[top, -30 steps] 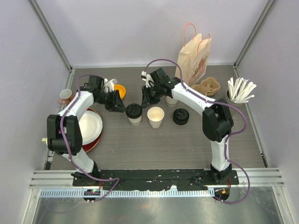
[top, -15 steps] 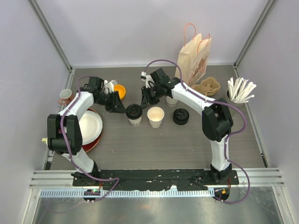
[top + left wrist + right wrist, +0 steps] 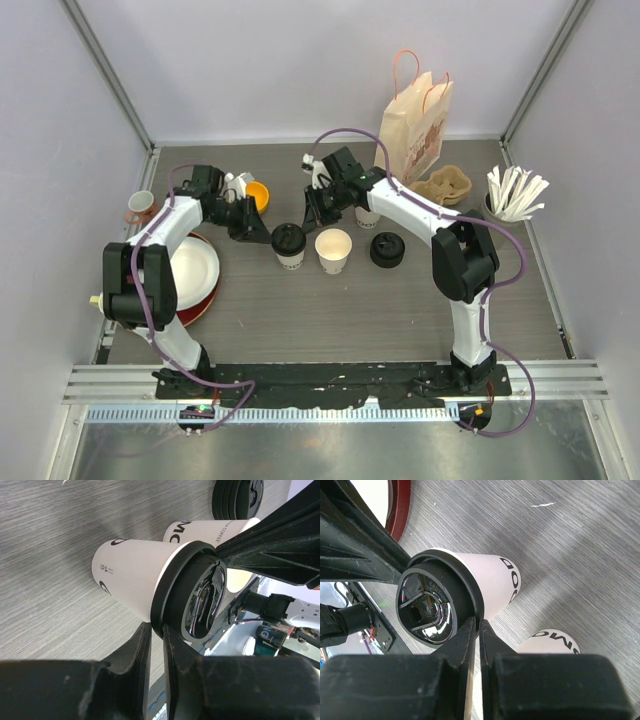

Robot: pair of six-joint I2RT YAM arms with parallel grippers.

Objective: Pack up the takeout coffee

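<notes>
One takeout coffee cup [image 3: 288,244], white paper with a black lid [image 3: 197,600], stands mid-table. My left gripper [image 3: 266,233] is at its left side. In the left wrist view that gripper [image 3: 156,630] is nearly shut, its tips pinching the lid's rim. My right gripper [image 3: 309,218] reaches in from the back right. Its wrist view shows this gripper [image 3: 476,622] nipping the same lid [image 3: 427,605] at the rim. A second white cup [image 3: 333,250] stands open, without a lid, just right of the first.
A stack of black lids [image 3: 387,250] lies right of the open cup. A paper bag [image 3: 415,125] stands at the back, with a brown cardboard carrier [image 3: 445,185] and a holder of white sticks [image 3: 515,193] to its right. Plates [image 3: 190,275], an orange bowl [image 3: 256,192] and a pinkish cup [image 3: 140,207] sit left.
Both grippers have narrowed their jaws onto the lid's rim. The arms and the cups have hardly moved.
</notes>
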